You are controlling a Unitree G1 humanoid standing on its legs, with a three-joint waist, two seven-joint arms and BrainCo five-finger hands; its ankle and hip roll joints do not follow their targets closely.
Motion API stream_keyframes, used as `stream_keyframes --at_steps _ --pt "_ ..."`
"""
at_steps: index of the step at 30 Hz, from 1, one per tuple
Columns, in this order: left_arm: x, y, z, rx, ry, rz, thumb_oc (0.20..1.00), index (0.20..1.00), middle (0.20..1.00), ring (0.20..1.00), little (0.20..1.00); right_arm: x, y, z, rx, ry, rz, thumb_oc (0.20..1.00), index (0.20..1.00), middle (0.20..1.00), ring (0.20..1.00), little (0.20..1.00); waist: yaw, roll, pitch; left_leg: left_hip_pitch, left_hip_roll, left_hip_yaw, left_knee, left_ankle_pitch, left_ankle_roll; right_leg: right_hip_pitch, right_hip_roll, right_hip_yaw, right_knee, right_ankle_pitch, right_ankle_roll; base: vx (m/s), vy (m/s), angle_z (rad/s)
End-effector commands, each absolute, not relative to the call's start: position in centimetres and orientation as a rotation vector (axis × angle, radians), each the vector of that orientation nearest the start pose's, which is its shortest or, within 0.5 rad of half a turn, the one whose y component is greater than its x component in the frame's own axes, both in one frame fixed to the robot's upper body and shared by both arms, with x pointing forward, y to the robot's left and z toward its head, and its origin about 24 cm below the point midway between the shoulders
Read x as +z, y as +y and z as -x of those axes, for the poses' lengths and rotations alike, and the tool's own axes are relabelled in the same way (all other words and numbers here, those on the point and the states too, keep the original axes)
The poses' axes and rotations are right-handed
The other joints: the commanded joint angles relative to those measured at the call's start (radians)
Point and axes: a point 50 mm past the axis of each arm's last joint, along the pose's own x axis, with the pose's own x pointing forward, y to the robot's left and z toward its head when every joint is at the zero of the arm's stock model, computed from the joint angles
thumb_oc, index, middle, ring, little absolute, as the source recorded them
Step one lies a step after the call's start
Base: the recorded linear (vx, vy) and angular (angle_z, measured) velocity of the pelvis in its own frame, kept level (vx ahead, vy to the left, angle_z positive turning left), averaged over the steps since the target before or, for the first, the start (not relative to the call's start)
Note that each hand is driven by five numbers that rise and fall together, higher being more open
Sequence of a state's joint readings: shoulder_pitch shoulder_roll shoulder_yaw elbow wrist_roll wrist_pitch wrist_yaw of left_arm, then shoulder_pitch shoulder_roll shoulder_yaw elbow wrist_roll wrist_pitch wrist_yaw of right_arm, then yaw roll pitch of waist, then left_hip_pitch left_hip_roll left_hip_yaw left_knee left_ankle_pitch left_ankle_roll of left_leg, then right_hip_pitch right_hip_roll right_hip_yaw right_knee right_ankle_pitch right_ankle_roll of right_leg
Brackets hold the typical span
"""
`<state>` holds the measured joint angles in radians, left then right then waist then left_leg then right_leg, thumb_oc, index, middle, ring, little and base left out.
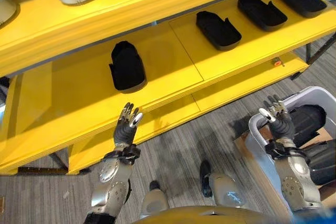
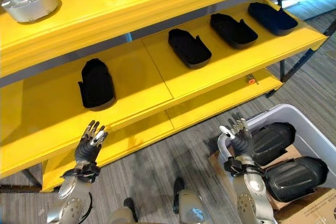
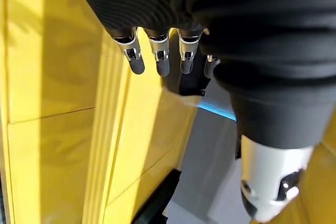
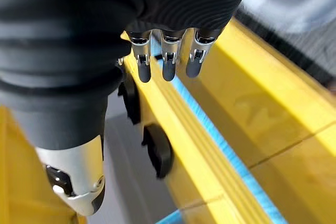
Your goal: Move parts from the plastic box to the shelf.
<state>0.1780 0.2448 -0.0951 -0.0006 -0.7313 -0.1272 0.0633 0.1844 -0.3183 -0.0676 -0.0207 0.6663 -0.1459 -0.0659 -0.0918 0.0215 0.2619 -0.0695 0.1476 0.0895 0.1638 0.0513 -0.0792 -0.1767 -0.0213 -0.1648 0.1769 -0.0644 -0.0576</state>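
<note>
So far four black parts (image 2: pixel 190 48) lie on the yellow shelf (image 2: pixel 47 108); two more (image 2: pixel 294 177) wait in the plastic box (image 2: pixel 315 135) at four o'clock. Left hand (image 1: pixel 127 124) and right hand (image 2: pixel 240 140) are held out empty, fingers spread.

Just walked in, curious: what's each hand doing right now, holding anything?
Left hand: open, holding nothing.
Right hand: open, holding nothing.
</note>
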Motion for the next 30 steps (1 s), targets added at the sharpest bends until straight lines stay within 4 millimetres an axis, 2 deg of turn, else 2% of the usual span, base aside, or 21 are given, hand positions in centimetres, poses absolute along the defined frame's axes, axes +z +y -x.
stream_keyframes --at_steps 1,2,3,4,5,7,9,12,14,17,19,20,21,22,24,25,27,29,30 --pt "2.9 20.2 -20.6 0.094 -0.001 0.434 1.000 1.000 1.000 1.000 1.000 5.5 -23.4 -21.7 -0.150 -0.125 -0.341 1.000 1.000 1.000 1.000 1.000 0.024 -0.014 -0.026 -0.040 -0.184 -0.158 -0.035 -0.050 0.050 0.168 0.011 0.055 -0.171 -0.002 0.076 0.13 -0.030 -0.09" --pt "2.9 20.2 -20.6 0.094 -0.002 0.434 1.000 1.000 1.000 1.000 1.000 5.5 -23.4 -21.7 -0.150 -0.125 -0.341 1.000 1.000 1.000 1.000 1.000 0.023 -0.014 -0.028 -0.043 -0.185 -0.159 -0.036 -0.047 0.050 0.166 0.011 0.054 -0.172 0.000 0.076 0.14 -0.024 -0.53" --pt "2.8 20.2 -20.4 0.100 0.000 0.436 1.000 1.000 1.000 1.000 1.000 5.2 -23.2 -21.6 -0.139 -0.111 -0.350 1.000 1.000 1.000 1.000 1.000 0.031 -0.013 -0.032 -0.040 -0.242 -0.202 -0.039 -0.061 0.069 0.173 0.023 0.071 -0.176 0.003 0.077 0.10 -0.006 -0.99" --pt "2.8 20.5 -20.0 0.108 0.000 0.424 1.000 1.000 1.000 1.000 1.000 4.9 -22.8 -21.8 -0.113 -0.092 -0.340 1.000 1.000 1.000 1.000 1.000 0.050 -0.016 -0.037 -0.054 -0.330 -0.314 -0.021 -0.064 0.086 0.171 0.044 0.115 -0.175 0.012 0.079 0.13 0.018 -1.09" --pt "2.8 20.7 -19.8 0.115 -0.001 0.420 1.000 1.000 1.000 1.000 1.000 4.9 -22.4 -22.0 -0.094 -0.090 -0.346 1.000 1.000 1.000 1.000 1.000 0.063 -0.018 -0.038 -0.060 -0.366 -0.380 -0.001 -0.072 0.093 0.166 0.054 0.151 -0.170 0.012 0.083 0.10 0.028 -1.01" --pt "2.7 20.5 -19.5 0.108 0.001 0.437 1.000 1.000 1.000 1.000 1.000 5.1 -21.7 -22.4 -0.050 -0.089 -0.355 1.000 1.000 1.000 1.000 1.000 0.060 -0.016 -0.052 -0.039 -0.353 -0.384 -0.033 -0.070 0.112 0.160 0.074 0.191 -0.171 0.021 0.083 0.08 0.048 -1.17" --pt "2.8 20.5 -19.7 0.102 -0.003 0.442 1.000 1.000 1.000 1.000 1.000 5.0 -21.4 -22.4 -0.043 -0.088 -0.376 1.000 1.000 1.000 1.000 1.000 0.056 -0.019 -0.064 -0.026 -0.343 -0.368 -0.065 -0.056 0.117 0.164 0.075 0.197 -0.180 0.026 0.082 0.07 0.074 -1.43" --pt "2.4 20.9 -19.5 0.112 0.019 0.422 1.000 1.000 1.000 1.000 1.000 4.9 -21.0 -22.2 -0.029 -0.077 -0.388 1.000 1.000 1.000 1.000 1.000 0.053 -0.023 -0.078 0.009 -0.321 -0.328 -0.123 -0.048 0.132 0.173 0.076 0.201 -0.189 0.029 0.086 0.07 0.095 -0.04" --pt "2.3 21.2 -19.3 0.121 0.033 0.416 1.000 1.000 1.000 1.000 1.000 4.7 -20.5 -22.2 -0.012 -0.061 -0.399 1.000 1.000 1.000 1.000 1.000 0.049 -0.024 -0.083 0.030 -0.303 -0.269 -0.161 -0.048 0.142 0.168 0.079 0.237 -0.189 0.042 0.097 0.05 0.120 -0.55" --pt "2.3 21.3 -19.2 0.122 0.036 0.406 1.000 1.000 1.000 1.000 1.000 4.6 -20.2 -22.2 0.003 -0.055 -0.403 1.000 1.000 1.000 1.000 1.000 0.052 -0.021 -0.085 0.042 -0.295 -0.237 -0.171 -0.052 0.149 0.165 0.079 0.256 -0.184 0.046 0.106 0.04 0.097 -0.95" --pt "2.5 21.5 -19.3 0.115 0.033 0.384 1.000 1.000 1.000 1.000 1.000 4.6 -19.6 -22.3 0.029 -0.050 -0.409 1.000 1.000 1.000 1.000 1.000 0.044 -0.018 -0.084 0.052 -0.284 -0.187 -0.179 -0.064 0.162 0.147 0.088 0.307 -0.165 0.052 0.118 0.06 0.148 -0.99" --pt "2.4 21.5 -19.3 0.115 0.033 0.384 1.000 1.000 1.000 1.000 1.000 4.6 -19.6 -22.3 0.028 -0.050 -0.409 1.000 1.000 1.000 1.000 1.000 0.047 -0.018 -0.084 0.052 -0.283 -0.184 -0.179 -0.065 0.162 0.146 0.089 0.310 -0.164 0.052 0.118 0.03 0.160 -0.80" --pt "2.7 21.6 -19.6 0.116 0.022 0.364 1.000 1.000 1.000 1.000 1.000 4.9 -19.0 -22.6 0.059 -0.055 -0.409 1.000 1.000 1.000 1.000 1.000 0.042 -0.015 -0.082 0.046 -0.272 -0.135 -0.169 -0.080 0.170 0.111 0.100 0.345 -0.133 0.055 0.130 0.01 0.094 -0.86" --pt "2.8 21.6 -19.6 0.116 0.021 0.364 1.000 1.000 1.000 1.000 1.000 4.9 -19.0 -22.6 0.059 -0.055 -0.409 1.000 1.000 1.000 1.000 1.000 0.044 -0.015 -0.082 0.045 -0.272 -0.132 -0.168 -0.081 0.170 0.109 0.101 0.347 -0.131 0.055 0.130 0.00 0.106 -0.99" --pt "3.0 22.0 -19.8 0.131 0.007 0.356 1.000 1.000 1.000 1.000 1.000 5.1 -18.3 -23.2 0.089 -0.062 -0.405 1.000 1.000 1.000 1.000 1.000 0.063 -0.014 -0.073 0.040 -0.258 -0.085 -0.159 -0.094 0.171 0.083 0.084 0.297 -0.104 0.053 0.145 -0.01 0.010 -0.82" --pt "3.3 22.3 -19.6 0.146 -0.004 0.357 1.000 1.000 1.000 1.000 1.000 5.2 -17.9 -23.4 0.101 -0.064 -0.415 1.000 1.000 1.000 1.000 1.000 0.084 -0.010 -0.068 0.042 -0.241 -0.051 -0.159 -0.102 0.165 0.072 0.045 0.193 -0.095 0.047 0.153 -0.01 -0.028 -0.65" --pt "3.5 23.0 -19.3 0.168 -0.012 0.354 1.000 1.000 1.000 1.000 1.000 5.2 -17.3 -23.8 0.114 -0.063 -0.416 1.000 1.000 1.000 1.000 1.000 0.125 0.007 -0.062 0.050 -0.194 0.018 -0.159 -0.115 0.141 0.075 -0.075 -0.097 -0.089 0.037 0.161 0.01 -0.048 -1.45" --pt "3.4 23.1 -19.1 0.175 -0.005 0.360 1.000 1.000 1.000 1.000 1.000 5.1 -16.8 -24.1 0.132 -0.051 -0.412 1.000 1.000 1.000 1.000 1.000 0.135 0.020 -0.059 0.086 -0.168 0.058 -0.172 -0.137 0.128 0.086 -0.138 -0.210 -0.072 0.041 0.180 0.08 -0.026 -1.50" --pt "3.4 23.3 -19.0 0.178 -0.002 0.360 1.000 1.000 1.000 1.000 1.000 5.1 -16.8 -24.2 0.137 -0.048 -0.410 1.000 1.000 1.000 1.000 1.000 0.134 0.020 -0.060 0.097 -0.164 0.070 -0.178 -0.140 0.127 0.091 -0.158 -0.222 -0.079 0.053 0.188 0.04 -0.035 -0.91"
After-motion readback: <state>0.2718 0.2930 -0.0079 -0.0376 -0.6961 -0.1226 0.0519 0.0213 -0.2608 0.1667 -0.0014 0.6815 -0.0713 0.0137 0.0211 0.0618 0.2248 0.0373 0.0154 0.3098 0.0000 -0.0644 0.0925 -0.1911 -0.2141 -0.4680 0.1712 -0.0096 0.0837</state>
